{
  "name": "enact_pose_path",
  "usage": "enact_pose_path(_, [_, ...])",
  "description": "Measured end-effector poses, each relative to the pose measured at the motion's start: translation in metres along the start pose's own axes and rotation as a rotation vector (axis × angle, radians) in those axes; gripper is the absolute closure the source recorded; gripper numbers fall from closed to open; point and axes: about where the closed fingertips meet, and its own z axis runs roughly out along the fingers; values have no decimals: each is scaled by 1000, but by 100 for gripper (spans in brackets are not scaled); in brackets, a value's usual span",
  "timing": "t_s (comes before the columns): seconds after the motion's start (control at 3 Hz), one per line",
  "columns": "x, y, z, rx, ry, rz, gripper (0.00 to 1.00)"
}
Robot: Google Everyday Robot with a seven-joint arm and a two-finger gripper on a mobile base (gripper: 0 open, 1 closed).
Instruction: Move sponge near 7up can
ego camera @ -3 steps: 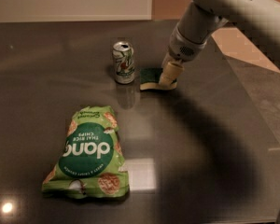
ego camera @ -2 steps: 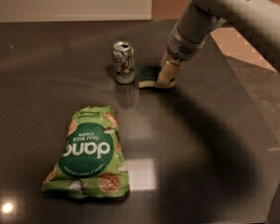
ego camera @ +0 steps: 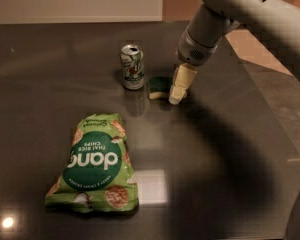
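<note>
1. The dark table carried everything you were working with, and its glossy top showed reflections of the things standing on it.
2. Your arm came in from the upper right and sloped down toward the back middle of the table.
3. The green chip bag lay flat at the near left, well apart from the rest. By my reading it played no part in your job.
4. The can stood upright toward the back, with a narrow strip of table showing on its right side.
5. Your gripper was down at table level, against the right edge of the sponge or very nearly so. It was open and held nothing.
6. The sponge lay flat between the can and your gripper, just beside the can without touching it, green side up. I judged you to be at the placing step, with the sponge about where it belonged. Your next move called for lifting straight up, so as not to drag the sponge away or knock the can.
</note>
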Motion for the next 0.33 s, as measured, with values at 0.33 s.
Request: enact_pose_path(0.33, [0, 0, 0, 0, 0, 0, 0])
